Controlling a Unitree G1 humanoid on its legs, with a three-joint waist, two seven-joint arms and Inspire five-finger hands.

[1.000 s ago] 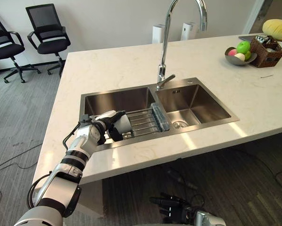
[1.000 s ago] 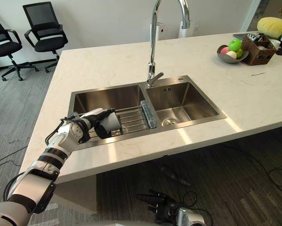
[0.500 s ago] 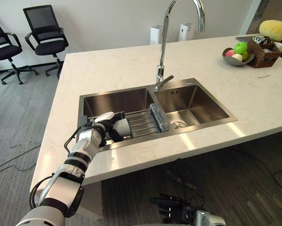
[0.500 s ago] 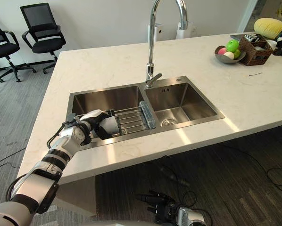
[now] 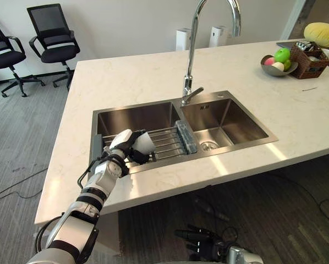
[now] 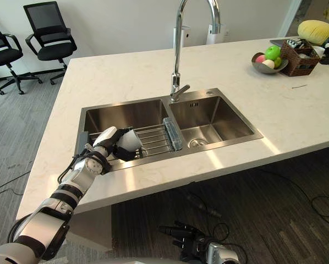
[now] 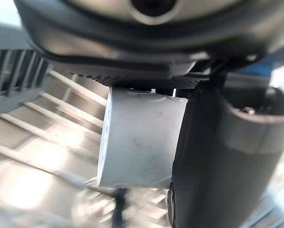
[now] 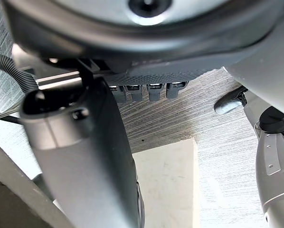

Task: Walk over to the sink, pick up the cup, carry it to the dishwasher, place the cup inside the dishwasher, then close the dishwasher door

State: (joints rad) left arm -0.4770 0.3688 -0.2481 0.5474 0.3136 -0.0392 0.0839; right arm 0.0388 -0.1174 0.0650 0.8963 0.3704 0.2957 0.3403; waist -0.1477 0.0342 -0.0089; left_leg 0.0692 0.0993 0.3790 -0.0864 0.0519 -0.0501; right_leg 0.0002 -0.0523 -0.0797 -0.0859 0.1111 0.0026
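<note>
The left hand [image 5: 122,148] grasps the cup [image 5: 144,144] over the sink [image 5: 219,113]; 3 steps remain: carrying, placing, closing. The right hand [image 5: 200,240] hangs relaxed.

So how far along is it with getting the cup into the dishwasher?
Done: the robot has reached the sink. In hand: the left robot hand is curled round the white cup at the wire rack in the left basin. The right robot hand hangs open below the counter. Left: carrying the cup to the dishwasher, placing it inside and closing the door.
</note>
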